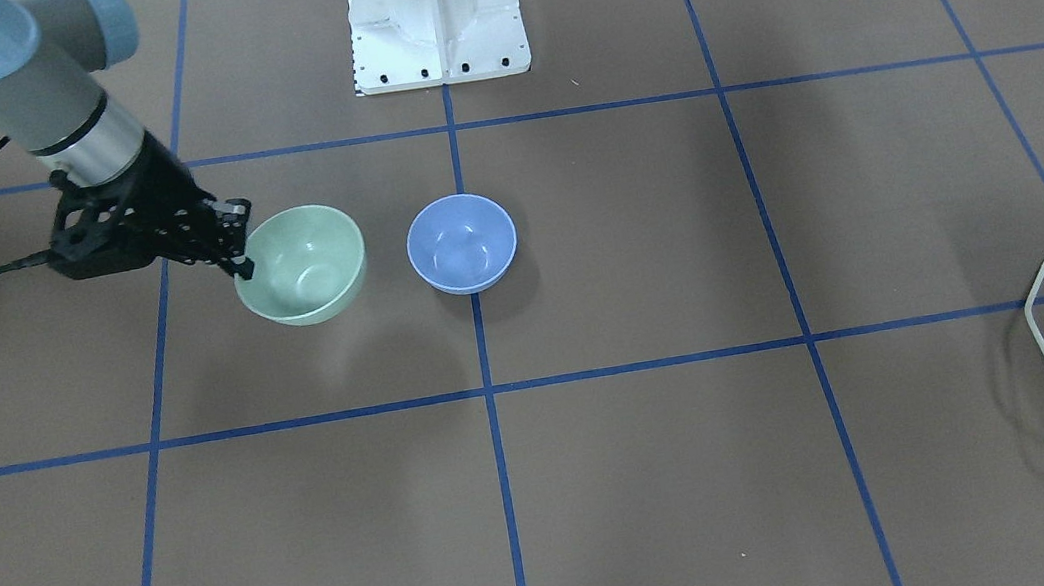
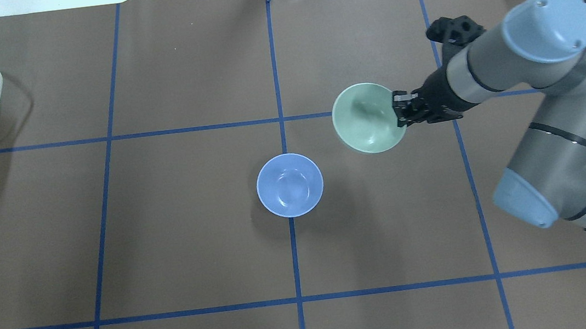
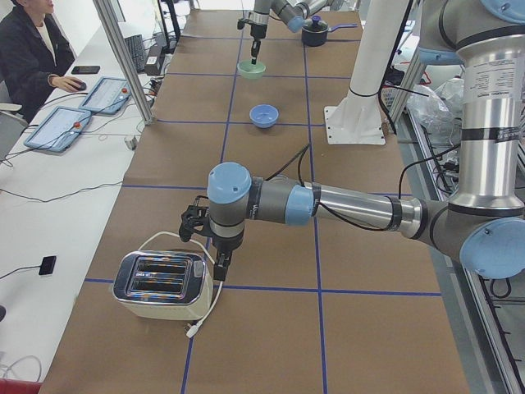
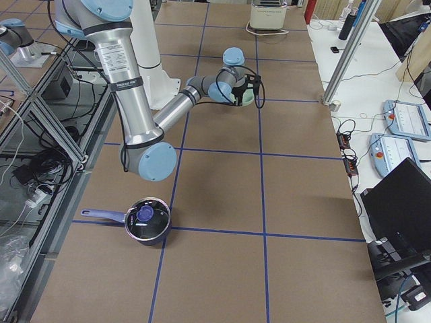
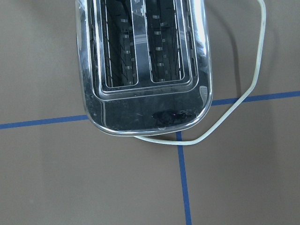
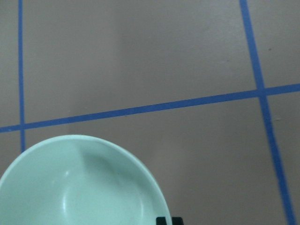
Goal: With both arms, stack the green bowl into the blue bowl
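Brown paper crossed by blue tape lines (image 2: 277,105) is covering the counter (image 2: 199,263), and the robot's white pedestal (image 1: 435,12) is standing at its 12 o'clock edge in the front-facing view. The blue bowl (image 2: 290,185) is sitting upright on the centre tape line. Seen from overhead, the green bowl (image 2: 368,118) is hanging at about 2 o'clock from it, the two well apart and not touching. The right fingers (image 2: 400,110) are clenching the green bowl's rim at its 3 o'clock side, one finger inside the wall and one outside. The bowl is tilting a little and is looking raised off the counter, with a faint shadow lying apart from it in the front-facing view. The right wrist camera is showing the bowl's pale inner wall at 7 o'clock with a finger tip just at the frame's lower edge.

Far down the counter, the left fingers (image 3: 223,263) are pointing downward just beside a chrome toaster (image 3: 160,283), at its 2 o'clock in the left-side view; whether they are released or clenched I cannot tell. A white cord (image 5: 253,84) is looping around the toaster's end.
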